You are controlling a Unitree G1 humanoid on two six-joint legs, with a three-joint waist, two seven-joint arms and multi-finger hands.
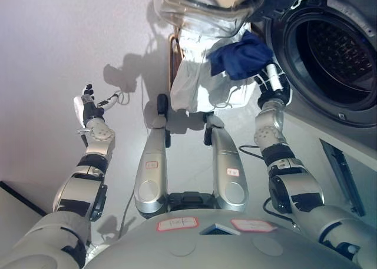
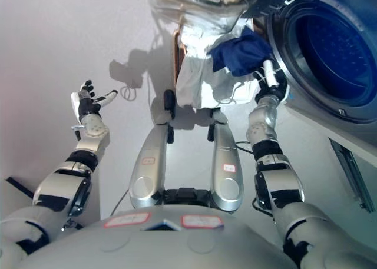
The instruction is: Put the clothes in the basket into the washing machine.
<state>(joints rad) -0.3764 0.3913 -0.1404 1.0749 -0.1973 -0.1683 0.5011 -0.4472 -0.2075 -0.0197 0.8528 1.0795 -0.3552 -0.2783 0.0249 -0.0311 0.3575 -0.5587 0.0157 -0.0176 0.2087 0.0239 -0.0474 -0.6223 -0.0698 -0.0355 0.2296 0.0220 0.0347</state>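
A dark blue garment (image 1: 238,57) hangs over the right side of the basket (image 1: 173,63), which has a brown frame and is filled with white cloth (image 1: 194,75). My right hand (image 1: 272,80) is raised at the garment's right edge and shut on it, just left of the washing machine's open drum (image 1: 339,51). The fingertips are partly buried in the cloth. My left hand (image 1: 88,107) is open and empty, held out over the floor at the left, far from the basket.
The washer's clear round door (image 1: 203,7) is swung open above the basket at the top. The machine's grey front panel (image 1: 341,163) runs down the right side. Pale floor (image 1: 59,39) lies at the left.
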